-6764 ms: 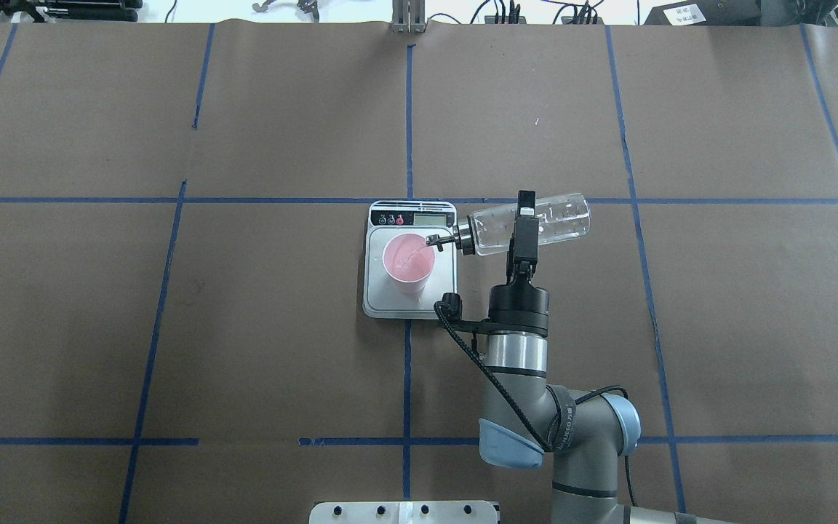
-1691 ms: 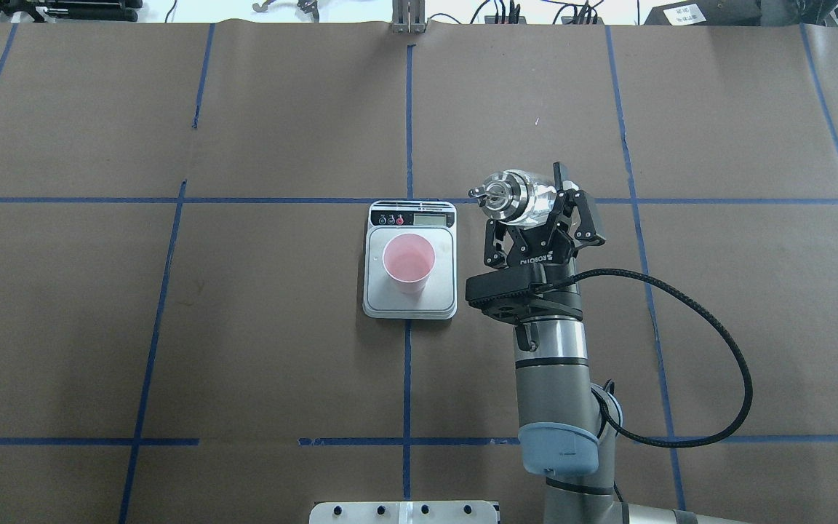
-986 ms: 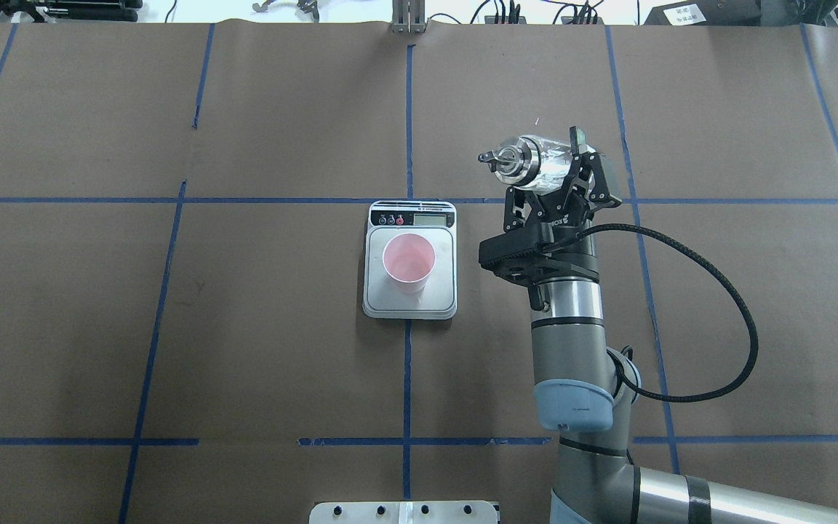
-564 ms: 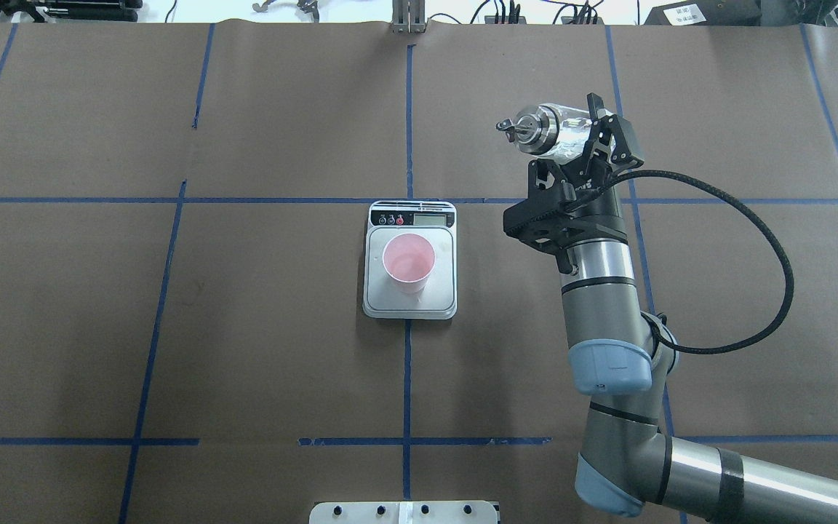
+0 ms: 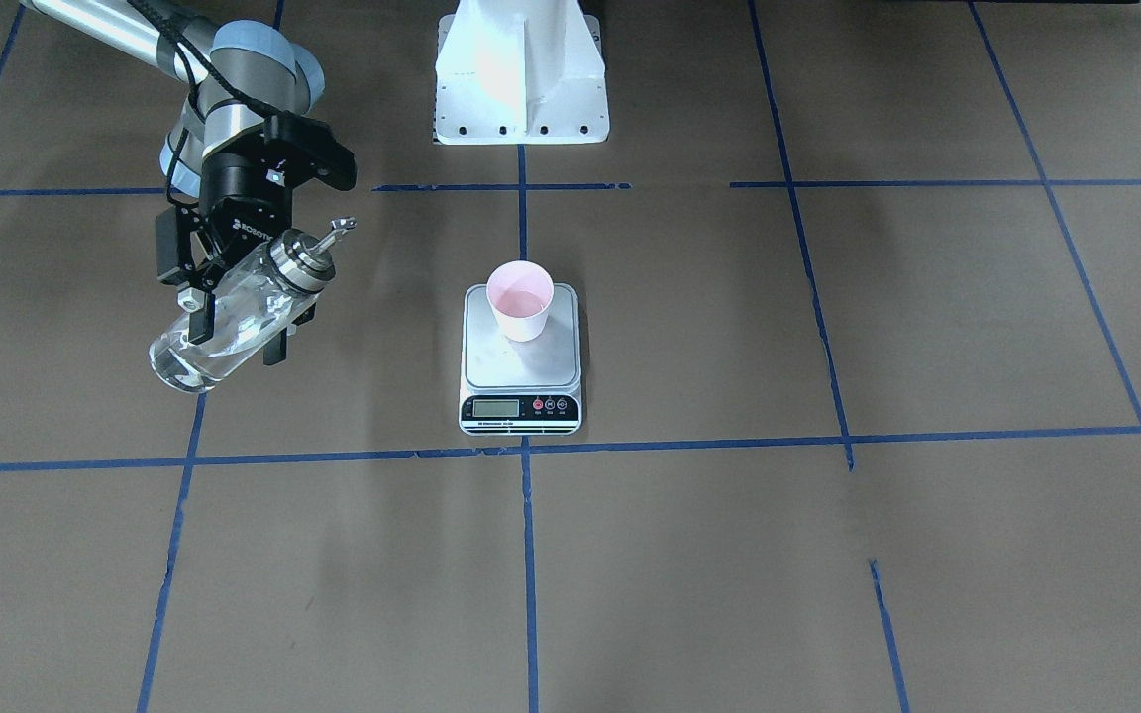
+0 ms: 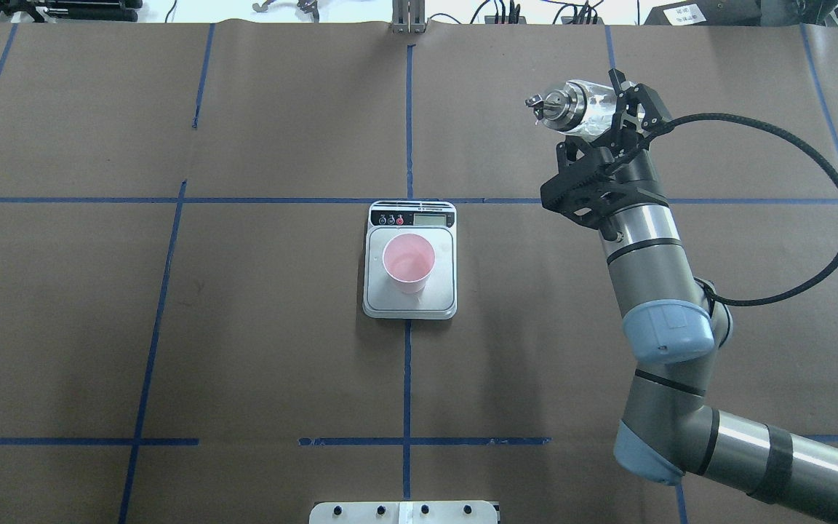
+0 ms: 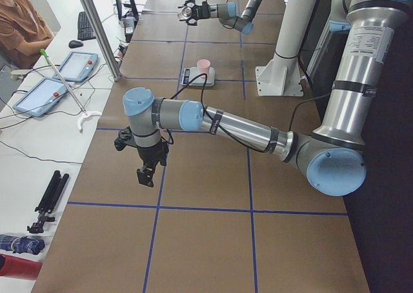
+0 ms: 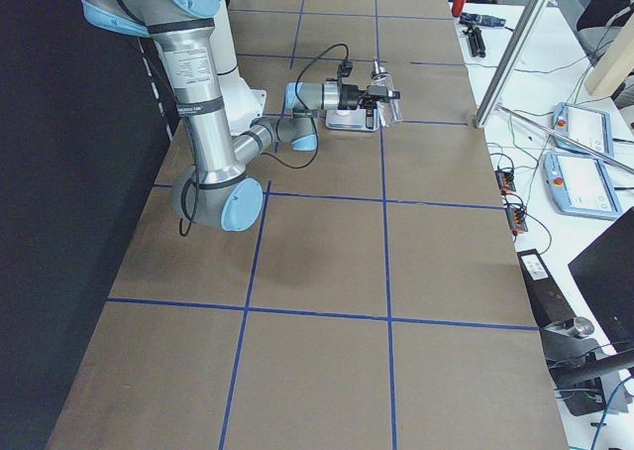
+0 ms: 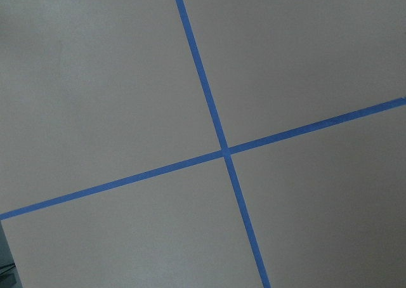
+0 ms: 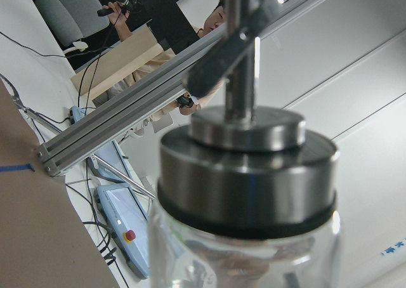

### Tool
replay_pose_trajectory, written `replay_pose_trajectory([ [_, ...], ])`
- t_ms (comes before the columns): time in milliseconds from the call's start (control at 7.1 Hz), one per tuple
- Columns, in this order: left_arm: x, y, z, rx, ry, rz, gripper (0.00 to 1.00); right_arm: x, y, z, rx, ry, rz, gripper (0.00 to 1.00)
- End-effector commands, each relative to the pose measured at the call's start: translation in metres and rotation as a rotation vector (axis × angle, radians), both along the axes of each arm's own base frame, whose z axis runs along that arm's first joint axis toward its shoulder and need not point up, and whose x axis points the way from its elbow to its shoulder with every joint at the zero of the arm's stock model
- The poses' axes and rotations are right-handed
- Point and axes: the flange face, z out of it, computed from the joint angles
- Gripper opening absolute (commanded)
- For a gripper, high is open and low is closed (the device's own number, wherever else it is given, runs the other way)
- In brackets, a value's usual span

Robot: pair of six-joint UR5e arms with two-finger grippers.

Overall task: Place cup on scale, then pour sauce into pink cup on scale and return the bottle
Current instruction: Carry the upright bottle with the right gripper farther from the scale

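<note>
The pink cup (image 6: 408, 262) (image 5: 521, 300) stands upright on the silver scale (image 6: 444, 291) (image 5: 521, 371) at the table's middle. Far to its right and beyond it, my right gripper (image 6: 608, 116) (image 5: 234, 322) is shut on the clear glass bottle (image 6: 583, 109) (image 5: 229, 317), held off the table and tilted with its metal spout cap (image 10: 247, 167) toward the scale side. Clear sauce (image 5: 184, 361) sits in the bottle's lower end. My left gripper (image 7: 147, 172) hangs high over bare paper, far from the scale; it is open.
Blue tape lines (image 6: 408, 109) cross the brown paper table cover. A black cable (image 6: 826, 182) loops out from the right wrist. The white robot base (image 5: 521, 69) stands on the near side of the scale. A person (image 7: 19, 22) and tablets (image 7: 74, 64) are at a side table.
The right gripper has stopped pouring, turned the bottle spout-up, and carried it away from the scale toward the far right. The cup and scale have stayed put.
</note>
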Motion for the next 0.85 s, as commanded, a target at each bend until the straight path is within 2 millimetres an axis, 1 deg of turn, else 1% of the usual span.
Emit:
replay_pose_trajectory([
  [0,0.000,0.000,-0.001,0.002,0.001,0.000,1.00,0.015,-0.006,0.017,-0.013,0.013,-0.055,0.00],
  [141,0.000,0.000,-0.001,0.002,0.001,0.000,1.00,0.024,-0.010,0.028,-0.028,-0.004,-0.099,0.00],
  [282,0.000,-0.001,-0.002,0.003,0.001,0.000,1.00,0.044,-0.010,0.036,-0.044,-0.052,-0.147,0.00],
  [423,0.000,-0.001,-0.002,0.002,0.001,0.000,1.00,0.054,-0.014,0.041,-0.077,-0.128,-0.176,0.00],
  [564,0.000,-0.001,-0.003,0.002,0.001,-0.001,1.00,0.068,-0.017,0.044,-0.116,-0.182,-0.225,0.00],
  [705,0.000,-0.002,-0.003,0.004,0.003,-0.001,1.00,0.090,-0.009,0.040,-0.161,-0.210,-0.241,0.00],
])
